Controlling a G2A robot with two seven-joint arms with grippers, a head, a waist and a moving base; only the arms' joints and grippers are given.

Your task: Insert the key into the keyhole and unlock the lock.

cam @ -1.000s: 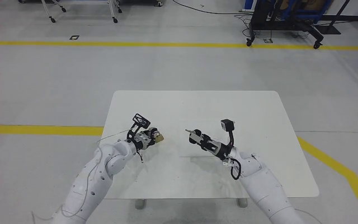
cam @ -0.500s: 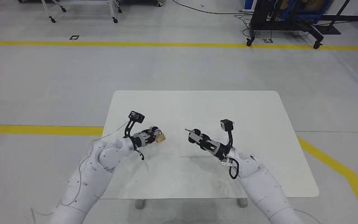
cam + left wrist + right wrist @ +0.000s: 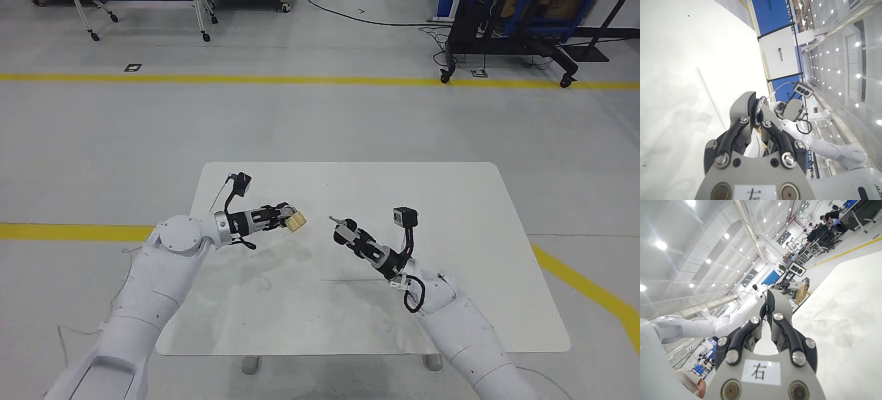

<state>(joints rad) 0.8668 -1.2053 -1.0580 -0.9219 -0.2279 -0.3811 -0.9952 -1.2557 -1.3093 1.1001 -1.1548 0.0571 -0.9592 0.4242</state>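
Above the middle of the smooth white surface (image 3: 450, 200), the right gripper (image 3: 344, 233) is pinched tight on a small, thin metal key (image 3: 335, 223), its tip aimed at the lock (image 3: 294, 219). The lock, blocky and brass, sits just beyond the tip and apart from it. The left gripper (image 3: 280, 218) clamps the lock's curved steel shackle (image 3: 760, 106) and holds the body out, likely so the keyhole faces the key. The key is not yet inserted.

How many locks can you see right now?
1. The lock is clamped in the left gripper, held above the table's left half, opposite the key in the right gripper.
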